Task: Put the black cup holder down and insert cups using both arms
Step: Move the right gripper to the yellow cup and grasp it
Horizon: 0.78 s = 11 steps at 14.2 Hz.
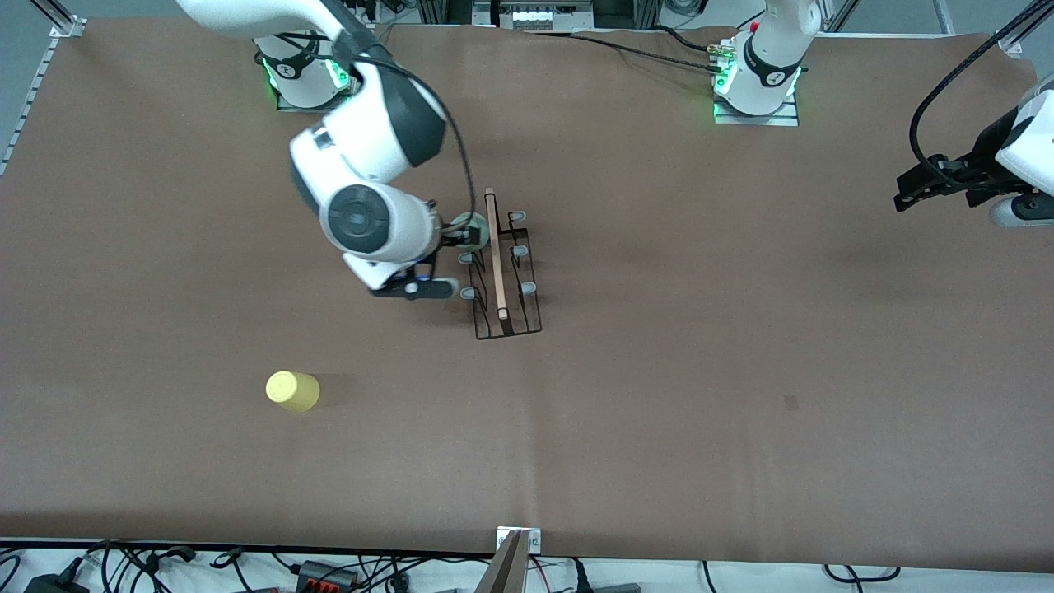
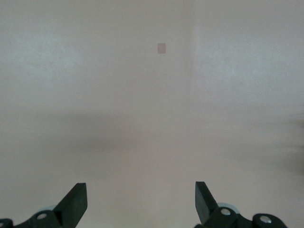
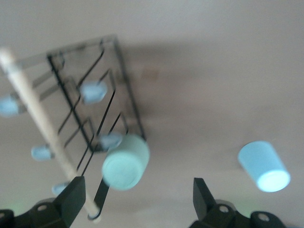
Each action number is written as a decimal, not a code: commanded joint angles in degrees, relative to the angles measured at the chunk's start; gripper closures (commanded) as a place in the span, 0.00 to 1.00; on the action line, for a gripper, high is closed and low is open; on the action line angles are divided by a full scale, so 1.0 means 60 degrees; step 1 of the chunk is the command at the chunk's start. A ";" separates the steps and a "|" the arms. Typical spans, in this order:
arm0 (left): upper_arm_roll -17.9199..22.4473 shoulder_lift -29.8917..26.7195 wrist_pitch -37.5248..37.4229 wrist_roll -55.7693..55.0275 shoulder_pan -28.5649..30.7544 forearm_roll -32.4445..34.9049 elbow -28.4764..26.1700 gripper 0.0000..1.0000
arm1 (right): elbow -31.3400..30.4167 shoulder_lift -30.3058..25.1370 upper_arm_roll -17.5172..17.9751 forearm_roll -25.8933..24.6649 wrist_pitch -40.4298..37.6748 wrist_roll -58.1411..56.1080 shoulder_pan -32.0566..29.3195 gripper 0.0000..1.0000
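The black cup holder (image 1: 506,276) stands mid-table with its wooden rod (image 1: 496,255) on top; it also shows in the right wrist view (image 3: 90,109). The pale green cup (image 1: 471,231) sits tilted over a peg at the rack's end nearest the robot bases (image 3: 126,161). My right gripper (image 1: 451,240) is open right beside that cup, not gripping it (image 3: 137,187). The light blue cup (image 3: 263,166) is on the table near the rack, hidden by the right arm in the front view. The yellow cup (image 1: 292,390) stands nearer the front camera. My left gripper (image 1: 906,198) is open and empty (image 2: 141,194).
The left arm waits at its own end of the table, above bare brown surface. A small dark patch (image 1: 791,402) marks the table there and shows in the left wrist view (image 2: 162,48). Cables lie along the edge nearest the front camera.
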 commanded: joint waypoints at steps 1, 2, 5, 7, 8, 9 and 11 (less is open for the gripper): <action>0.0010 0.0061 -0.0133 0.0174 0.0046 -0.0134 0.0197 0.00 | 0.0269 0.0068 -0.0854 -0.0249 0.0624 -0.0095 -0.0593 0.00; 0.0010 0.0061 -0.0133 0.0174 0.0046 -0.0134 0.0197 0.00 | 0.0298 0.0330 -0.1134 -0.0584 0.0946 -0.0270 -0.0755 0.00; 0.0010 0.0061 -0.0133 0.0174 0.0046 -0.0134 0.0183 0.00 | 0.0299 0.0917 -0.1532 -0.2006 0.2396 -0.0930 -0.1383 0.00; 0.0025 0.0061 -0.0133 0.0188 0.0046 -0.0134 0.0197 0.00 | 0.0299 0.1269 -0.1474 -0.1994 0.3215 -0.1207 -0.2086 0.00; 0.0025 0.0061 -0.0133 0.0188 0.0046 -0.0134 0.0197 0.00 | 0.0299 0.1444 -0.1473 -0.1979 0.3727 -0.1644 -0.2205 0.00; 0.0025 0.0061 -0.0133 0.0188 0.0046 -0.0134 0.0197 0.00 | 0.0299 0.1678 -0.1473 -0.1950 0.4095 -0.2084 -0.2424 0.00; 0.0025 0.0061 -0.0133 0.0217 0.0046 -0.0134 0.0197 0.00 | 0.0299 0.2103 -0.1444 -0.1863 0.4463 -0.2540 -0.2587 0.00</action>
